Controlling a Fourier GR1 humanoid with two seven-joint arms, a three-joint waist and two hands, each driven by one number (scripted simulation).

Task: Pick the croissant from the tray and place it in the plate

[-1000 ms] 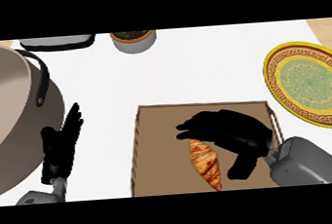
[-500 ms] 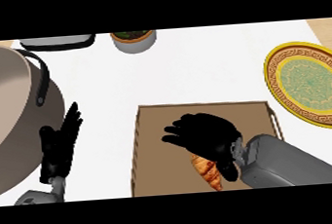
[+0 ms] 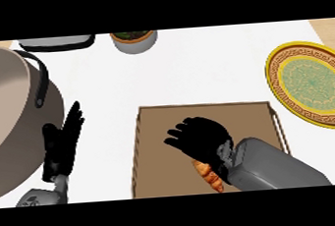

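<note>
Brown and flat, the rectangular wooden tray (image 3: 199,113) lies on the white counter (image 3: 196,68) in the lower middle of the head view, with a pale handle along each short side. On it, toward its near edge, rests the golden-brown croissant (image 3: 208,176); only its lower end shows, pointing toward the bottom of the view, because the right hand (image 3: 201,138) covers the rest. That black hand sits directly over the pastry's upper part with its fingers bent downward, spread a little at the knuckles; whether the fingers actually close round the croissant cannot be told, since the hand hides the contact. The grey forearm behind it enters from the lower right corner.

The round yellow plate with a green patterned centre (image 3: 313,86) lies close beside the tray's far right corner, at the right edge of the counter, with nothing on it.

The left hand (image 3: 62,144) shows at the lower left, open, fingers straight and close together pointing up the view, resting beside the rim of a large beige round pot with a dark handle (image 3: 10,116). At the far edge stand a small grey bowl holding something green (image 3: 133,40) and a dark-rimmed grey object (image 3: 55,43), partly cut off.
</note>
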